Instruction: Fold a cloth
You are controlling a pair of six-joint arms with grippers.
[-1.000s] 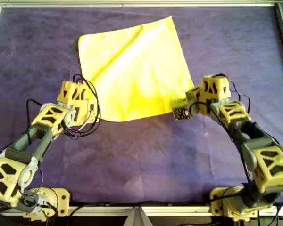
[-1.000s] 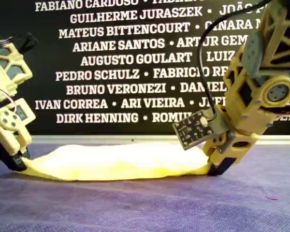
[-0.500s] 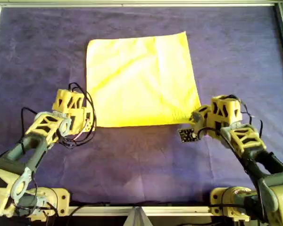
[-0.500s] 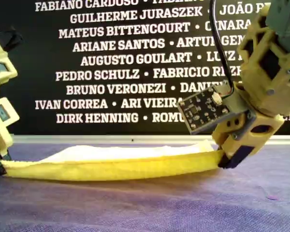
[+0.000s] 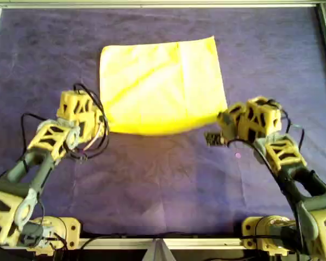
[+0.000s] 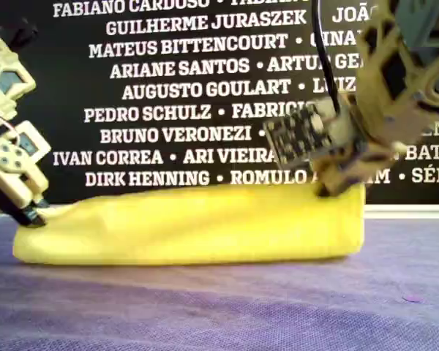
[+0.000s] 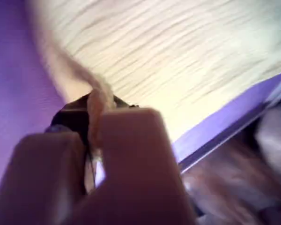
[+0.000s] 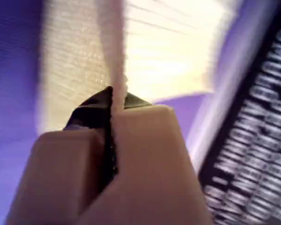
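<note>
The bright yellow cloth (image 5: 163,81) lies spread on the purple sheet, its far part flat and its near edge raised. From the exterior view the cloth (image 6: 190,227) hangs as a taut band between two grippers. My left gripper (image 5: 101,128) is shut on the near corner at the overhead view's left; that left gripper (image 6: 31,214) is at the exterior view's left. My right gripper (image 5: 220,117) is shut on the other near corner; in the exterior view the right gripper (image 6: 329,189) is held higher. Each wrist view shows fabric pinched between the jaws: left gripper (image 7: 96,112), right gripper (image 8: 114,101).
The dark purple sheet (image 5: 168,179) covers the table inside a metal frame (image 5: 163,4). A black banner with white names (image 6: 190,88) stands behind the table. A small circuit board (image 6: 296,135) juts from the right wrist. Both arm bases (image 5: 54,231) sit at the overhead view's bottom edge.
Both grippers have lifted the cloth's near edge off the sheet and carried it a little toward the far side. The right corner has risen most.
</note>
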